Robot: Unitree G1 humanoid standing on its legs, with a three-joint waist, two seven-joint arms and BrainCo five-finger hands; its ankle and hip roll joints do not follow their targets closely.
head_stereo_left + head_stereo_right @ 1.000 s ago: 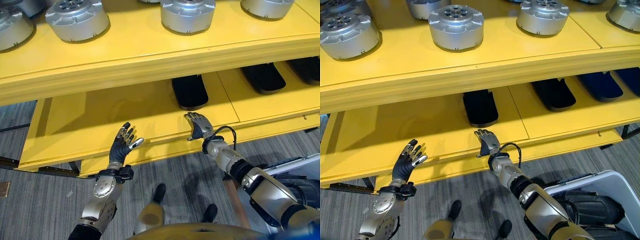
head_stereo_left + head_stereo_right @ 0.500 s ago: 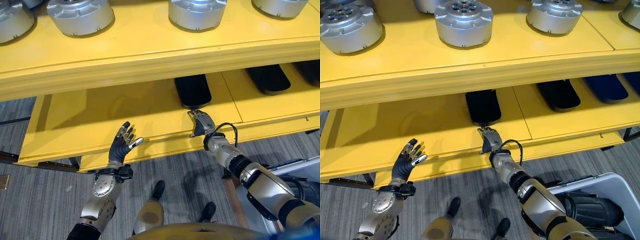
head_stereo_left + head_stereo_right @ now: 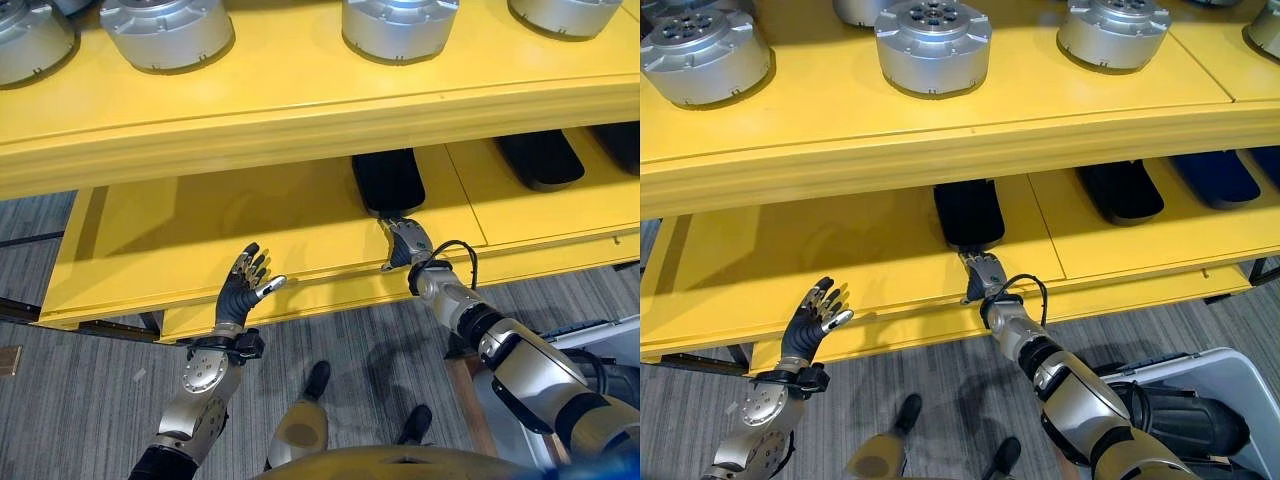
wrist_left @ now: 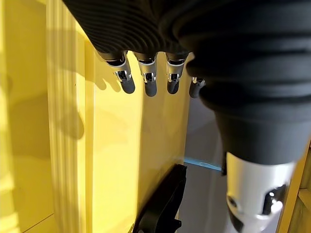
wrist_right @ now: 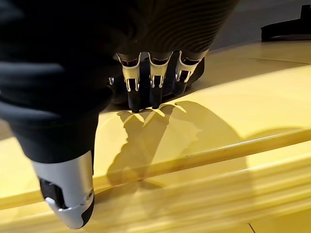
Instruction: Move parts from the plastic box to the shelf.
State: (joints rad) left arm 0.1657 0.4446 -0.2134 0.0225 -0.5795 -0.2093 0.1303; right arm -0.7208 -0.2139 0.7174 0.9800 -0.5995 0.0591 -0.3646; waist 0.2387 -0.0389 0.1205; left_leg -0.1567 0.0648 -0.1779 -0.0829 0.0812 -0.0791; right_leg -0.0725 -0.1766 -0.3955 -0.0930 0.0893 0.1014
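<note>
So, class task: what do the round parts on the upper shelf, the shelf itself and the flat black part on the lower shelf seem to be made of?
Round parts: apparently cast or machined metal, with a silver satin sheen, bolt holes and ribs.
Shelf: yellow, smooth and faintly glossy; probably painted metal or board, the look leaves it open.
Flat black part, at the right hand fingertips: matte black with rounded corners, perhaps plastic or rubber.

Left hand (image 3: 243,290) raised, fingers spread, right hand (image 3: 405,243) outstretched, fingers straight

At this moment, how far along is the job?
Done: black parts already lie on the lower shelf. In hand: nothing gripped; the right hand, fingers straight, reaches the nearest part, and the left hand hovers open. Left: a dark part in the box.
</note>
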